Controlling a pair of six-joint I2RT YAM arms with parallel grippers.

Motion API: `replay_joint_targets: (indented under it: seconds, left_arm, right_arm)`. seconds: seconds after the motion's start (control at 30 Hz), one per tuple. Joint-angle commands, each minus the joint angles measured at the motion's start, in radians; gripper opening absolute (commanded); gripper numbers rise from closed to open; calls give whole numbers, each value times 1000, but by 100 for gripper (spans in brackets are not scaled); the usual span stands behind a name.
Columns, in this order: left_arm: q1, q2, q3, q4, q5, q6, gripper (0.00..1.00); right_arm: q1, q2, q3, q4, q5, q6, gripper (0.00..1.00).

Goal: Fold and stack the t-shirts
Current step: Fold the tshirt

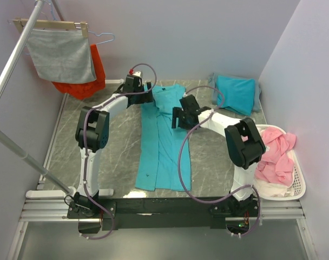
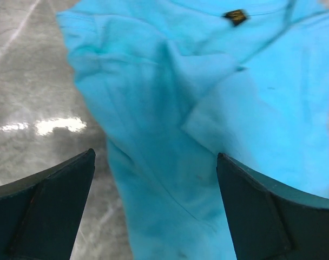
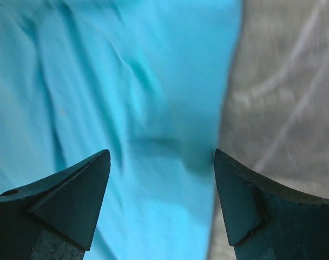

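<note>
A soft turquoise cotton t-shirt (image 1: 162,151) lies folded in a long strip on the grey marbled table (image 1: 116,151), with a second folded turquoise shirt (image 1: 236,93) in the far right corner. The left gripper (image 2: 155,154) hovers over the strip's far end (near a small dark label (image 2: 236,17)), jaws wide and empty. The right gripper (image 3: 162,153) hangs over its right edge, likewise released.
</note>
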Motion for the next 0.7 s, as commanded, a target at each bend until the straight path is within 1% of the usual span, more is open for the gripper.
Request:
replay_joint_targets:
  seconds: [0.0, 0.1, 0.13, 0.23, 0.3, 0.43, 0.47, 0.53, 0.57, 0.6, 0.67]
  left_arm:
    - [-5, -77, -1, 78, 99, -53, 99]
    - [-5, 22, 106, -41, 81, -47, 99]
    - [-5, 57, 110, -52, 72, -50, 99]
    - [-5, 87, 90, -42, 61, -57, 100]
    - [-5, 99, 78, -32, 50, -61, 99]
    - [-3, 180, 137, -118, 7, -51, 100]
    - [-5, 187, 142, -129, -20, -48, 99]
    - [-2, 185, 127, -141, -31, -50, 99]
    - [-2, 175, 110, -130, -31, -47, 100]
    - [-2, 156, 78, -120, -61, -42, 99]
    - [-2, 151, 85, -139, -94, -36, 100]
  right_arm:
    - [4, 66, 150, -11, 1, -31, 84]
    - [3, 108, 210, -32, 1, -36, 84]
    - [3, 114, 220, -31, 1, -36, 84]
    - [-6, 142, 247, 1, -8, -34, 84]
    - [-11, 165, 295, 14, -29, -36, 84]
    - [-14, 256, 431, -58, -19, -45, 84]
    - [-14, 270, 477, -81, -22, -50, 84]
    - [-13, 293, 509, -101, -23, -54, 84]
    - [-13, 297, 519, -105, -23, -57, 84]
    - [-13, 297, 517, -105, -19, -56, 84]
    - [-14, 292, 505, -98, -3, -56, 84]
